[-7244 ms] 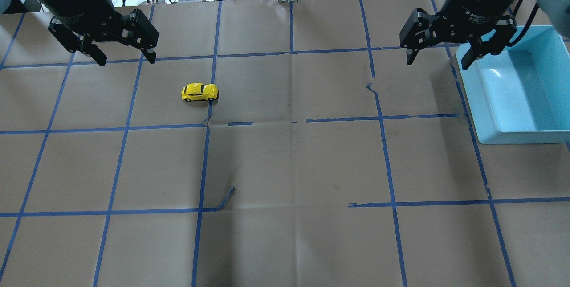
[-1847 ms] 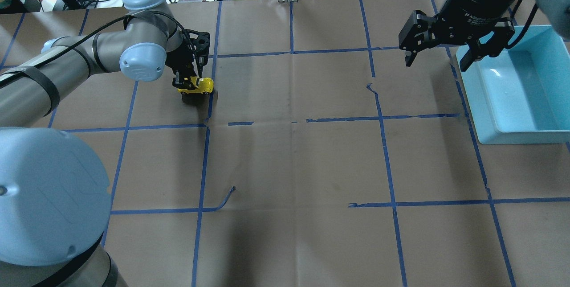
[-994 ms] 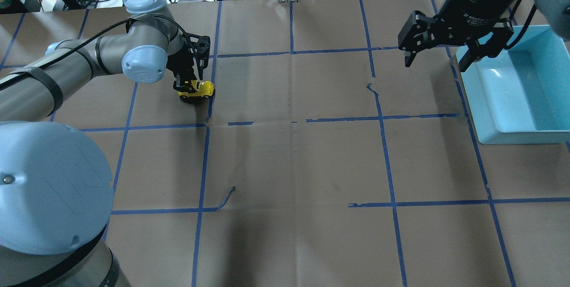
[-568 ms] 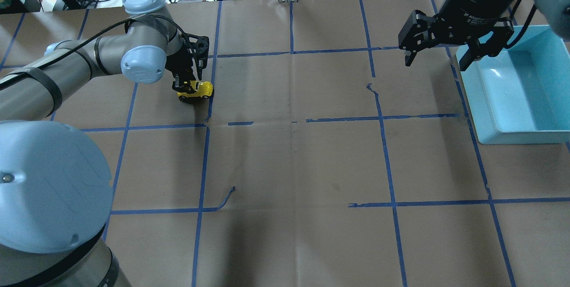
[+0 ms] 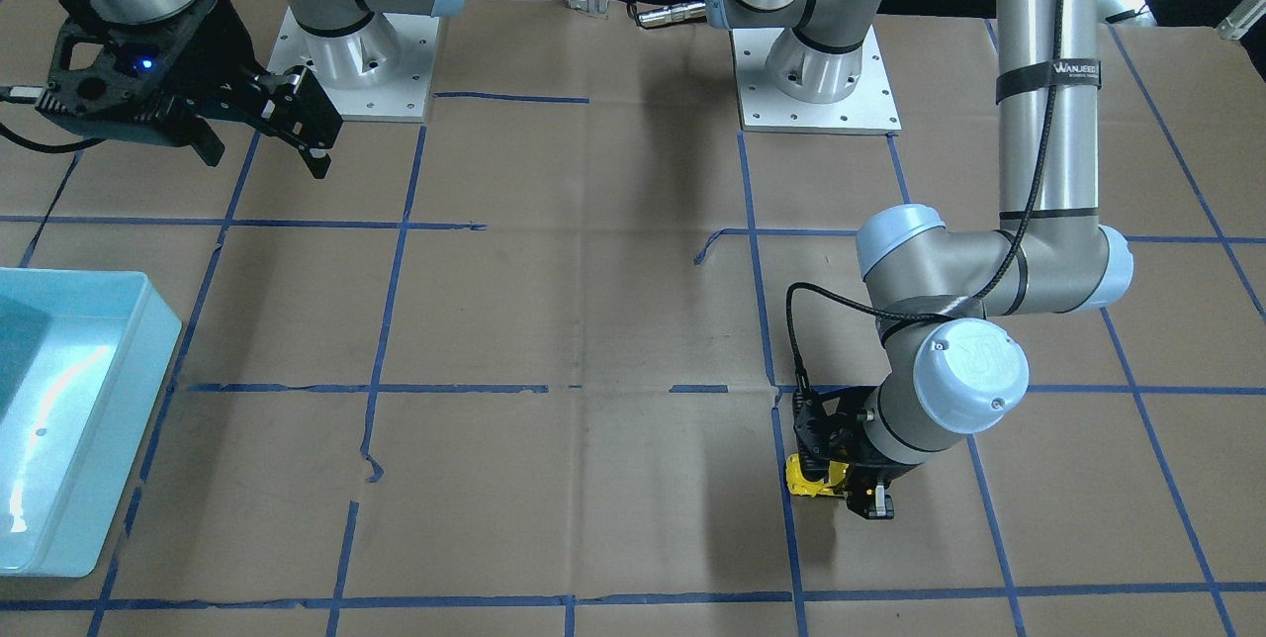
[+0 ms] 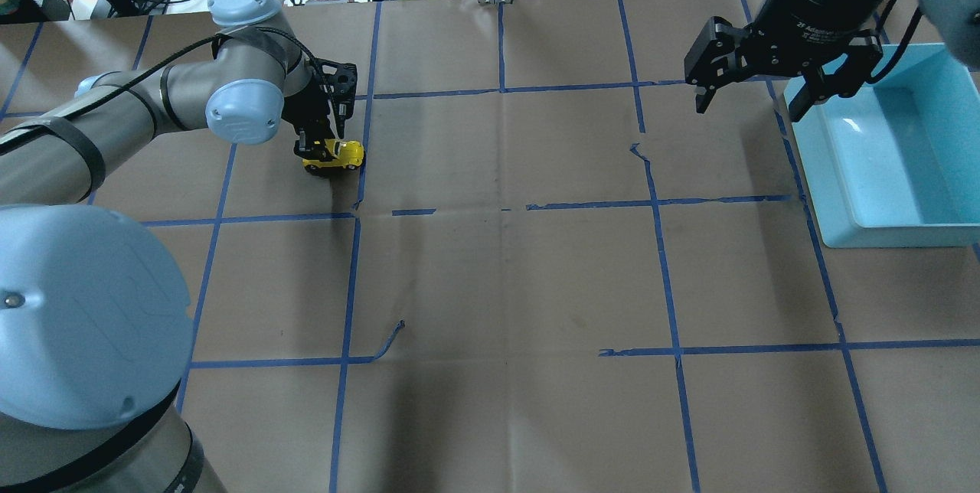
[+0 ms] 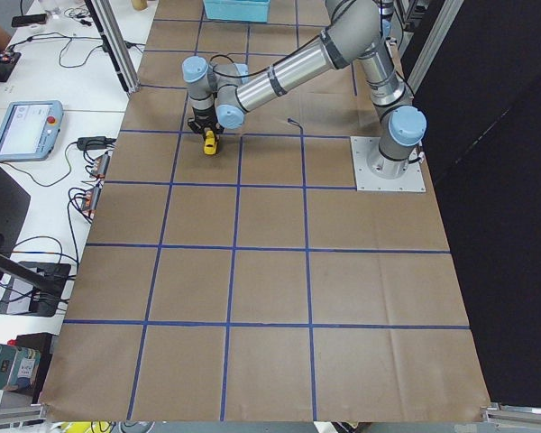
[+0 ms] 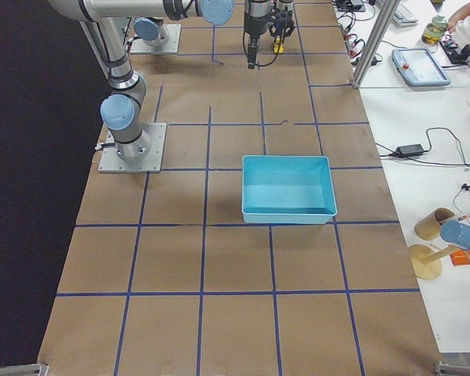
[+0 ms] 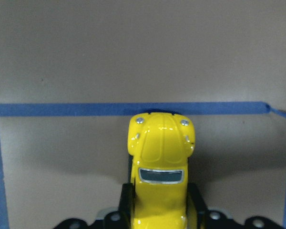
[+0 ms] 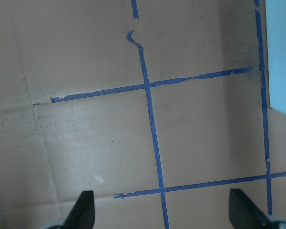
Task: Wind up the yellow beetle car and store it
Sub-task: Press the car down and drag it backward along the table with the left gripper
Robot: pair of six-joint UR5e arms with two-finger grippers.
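The yellow beetle car [image 6: 334,156] is held low over the paper-covered table [image 6: 498,279], clamped between the fingers [image 9: 127,202] of the left gripper [image 6: 318,148]. The fingers are pressed against its two flanks at one end of the body. In the left wrist view the other rounded end and a dark window are seen projecting forward beyond the fingertips. A shadow is cast on the paper beneath the car [image 9: 161,171]. Whether the wheels are touching the surface cannot be told. A blue tape line [image 9: 62,109] is laid across the paper just ahead of the car's projecting end, and further tape lines are seen to either side of the fingers. From the front-facing camera, most of the car [image 5: 809,479] is hidden under the left gripper [image 5: 841,487], with only a yellow end showing beside the fingers. The right gripper [image 6: 749,106] is held well apart from the car, above the table, with its fingers [image 10: 83,210] spread wide and nothing between them; only taped paper is seen beyond its fingertips. A light-blue bin [image 6: 857,226] is placed just to the outer side of those spread fingers, and nothing is seen lying in it.
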